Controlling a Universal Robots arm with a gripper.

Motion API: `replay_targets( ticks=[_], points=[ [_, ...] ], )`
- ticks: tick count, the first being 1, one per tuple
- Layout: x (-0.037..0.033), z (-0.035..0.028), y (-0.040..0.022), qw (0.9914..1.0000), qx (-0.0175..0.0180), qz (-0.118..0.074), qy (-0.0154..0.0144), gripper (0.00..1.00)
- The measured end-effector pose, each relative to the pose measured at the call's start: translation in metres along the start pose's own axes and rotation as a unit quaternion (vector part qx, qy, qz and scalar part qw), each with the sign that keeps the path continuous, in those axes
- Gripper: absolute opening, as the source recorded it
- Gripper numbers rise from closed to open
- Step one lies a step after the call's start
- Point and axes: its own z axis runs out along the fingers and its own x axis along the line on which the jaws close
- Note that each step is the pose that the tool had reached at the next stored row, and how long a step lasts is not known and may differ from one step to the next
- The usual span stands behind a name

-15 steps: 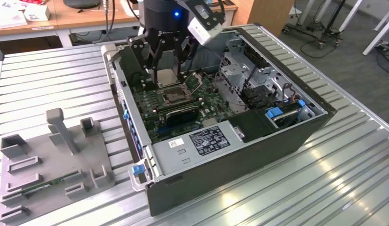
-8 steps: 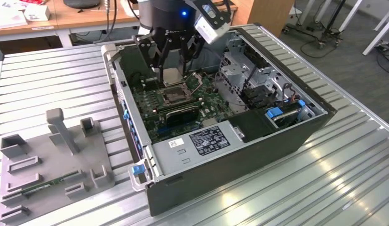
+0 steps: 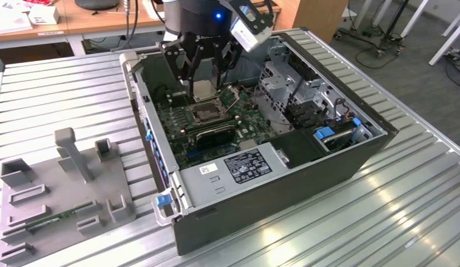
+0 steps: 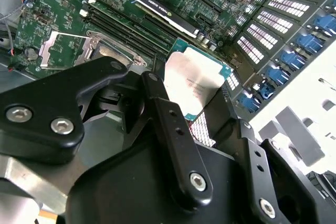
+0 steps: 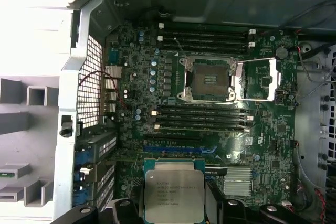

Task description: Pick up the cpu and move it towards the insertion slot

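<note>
The end effector (image 3: 202, 83) hangs inside the open computer case (image 3: 363, 150), which lies on its side on the slatted metal counter (image 3: 59, 94). Its fingers are closed on the cpu (image 3: 203, 89), gripping it by two opposite edges. In the first wrist view the cpu (image 5: 171, 195) sits flat between the dark fingers (image 5: 215, 203), its pale silvery top facing the camera. In the second wrist view the same chip (image 4: 195, 83) shows beyond the black linkage, its green edge clear of the board beneath.

The pick-up looks done, and the carry toward the socket seems to be the step in hand. The insertion slot (image 5: 210, 80) lies open at the middle of the green motherboard (image 5: 131, 51), with its metal load plate (image 5: 260, 80) swung aside and banks of memory slots (image 5: 202, 119) on either side. In the exterior view the cpu hovers just beyond the slot (image 3: 205, 113), on its far side and above the board.

The next move calls for a short travel across the board, until the chip is squarely above the socket frame. It should stay level and aligned with the frame, clear of the load plate and the case wall.

On the exterior view's left stands a grey tray (image 3: 63, 206) with mostly empty recesses, well apart from the case.
</note>
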Motion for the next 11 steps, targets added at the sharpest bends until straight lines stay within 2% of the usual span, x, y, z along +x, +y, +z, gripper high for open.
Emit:
replay_targets(
  ticks=[6, 11],
  points=[
    [-0.0002, 0.0, 0.0006, 1.0, 0.0, 0.0, 0.0, 0.55],
    [-0.0002, 0.0005, 0.0057, 1.0, 0.0, 0.0, 0.0, 0.55]
  ],
)
